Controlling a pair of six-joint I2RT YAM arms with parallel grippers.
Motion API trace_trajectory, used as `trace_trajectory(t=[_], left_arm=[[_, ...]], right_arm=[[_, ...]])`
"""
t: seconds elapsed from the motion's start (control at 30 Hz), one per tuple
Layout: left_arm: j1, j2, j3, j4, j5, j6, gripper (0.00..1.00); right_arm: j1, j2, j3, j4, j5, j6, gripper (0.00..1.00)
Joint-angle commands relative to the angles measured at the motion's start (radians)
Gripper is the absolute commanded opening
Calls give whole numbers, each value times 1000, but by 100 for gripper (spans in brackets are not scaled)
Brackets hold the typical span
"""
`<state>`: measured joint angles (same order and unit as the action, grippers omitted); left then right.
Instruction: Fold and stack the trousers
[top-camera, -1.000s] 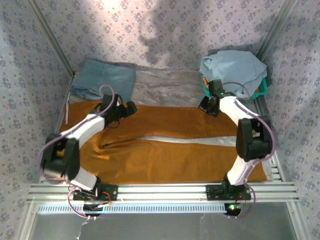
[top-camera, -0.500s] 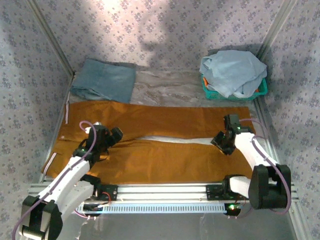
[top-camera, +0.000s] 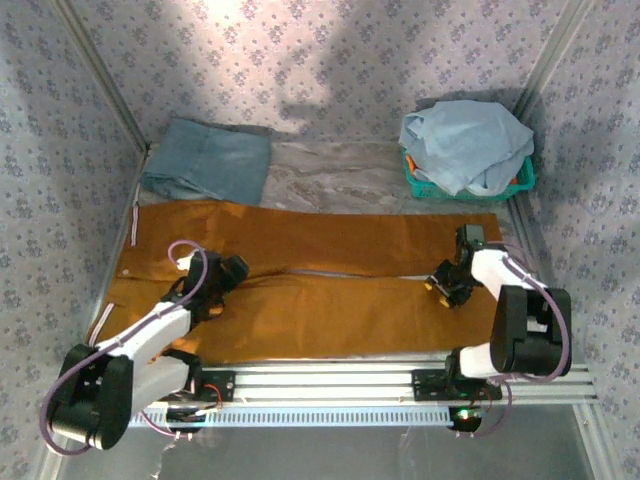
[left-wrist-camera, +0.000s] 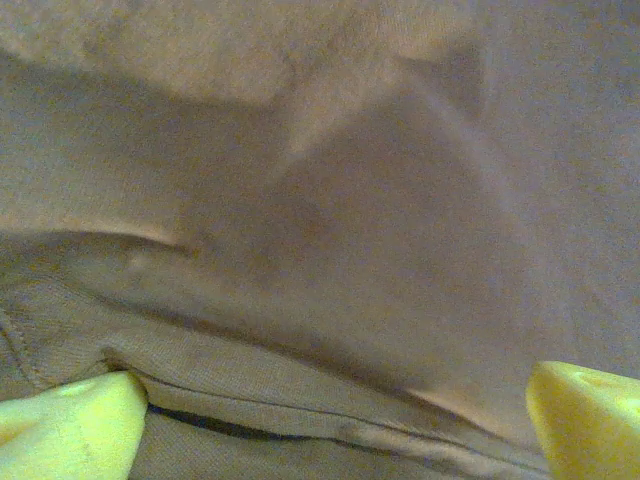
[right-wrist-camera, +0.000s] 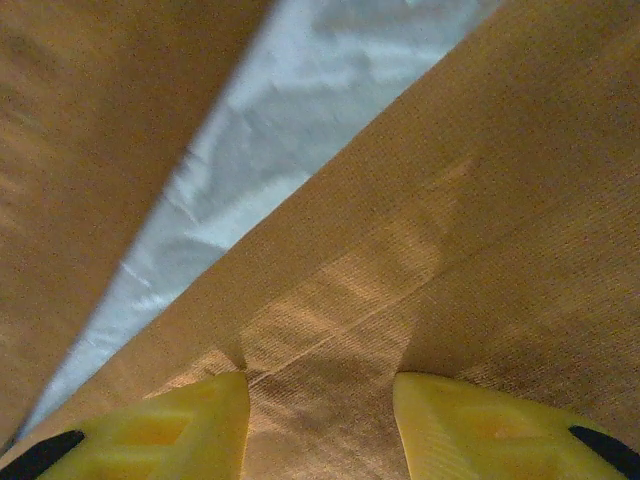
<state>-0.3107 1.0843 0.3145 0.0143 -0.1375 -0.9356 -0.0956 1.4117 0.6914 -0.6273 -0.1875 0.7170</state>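
Since a second ago both arms have drawn back from the far side, and the pale strip of desk between the two legs has narrowed to a thin line. The rust-orange trousers lie flat across the near half of the desk. The waist is at the left and the legs run side by side to the right.

The left gripper sits low over the crotch area. In its wrist view the left gripper has its jaws spread wide, with rumpled cloth and a seam between them and nothing gripped.

The right gripper is down at the inner edge of the near leg. Its wrist view shows the right gripper with jaws partly apart, tips on creased cloth, no hold visible.

A folded teal-blue denim garment lies at the far left. At the far right, a pale light-blue garment is heaped in a green basket.
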Motion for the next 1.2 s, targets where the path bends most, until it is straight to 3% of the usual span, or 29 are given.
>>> trace_trajectory(t=[0.0, 0.17, 0.33, 0.47, 0.53, 0.67, 0.8, 1.0, 1.17], left_arm=[[-4, 94, 4, 35, 15, -27, 98], [-4, 125, 75, -8, 25, -15, 98], [-5, -36, 111, -153, 11, -39, 97], [-2, -218, 132, -243, -31, -10, 97], [11, -234, 160, -241, -54, 27, 97], [66, -74, 262, -189, -42, 84, 99], [93, 193, 391, -141, -24, 107, 100], [146, 432, 467, -108, -15, 70, 100], [188, 482, 430, -72, 4, 63, 100]], right_arm=[[-33, 72, 25, 65, 49, -31, 46], [-88, 93, 86, 80, 49, -53, 45], [-89, 51, 156, 32, 26, -71, 45], [4, -39, 189, 31, 37, -44, 44], [84, -34, 216, 50, 52, -23, 45], [215, 120, 316, 103, 60, 5, 44], [255, 304, 412, 154, 33, 36, 40], [203, 392, 386, 185, 7, 58, 39], [144, 340, 270, 218, -11, 53, 39]])
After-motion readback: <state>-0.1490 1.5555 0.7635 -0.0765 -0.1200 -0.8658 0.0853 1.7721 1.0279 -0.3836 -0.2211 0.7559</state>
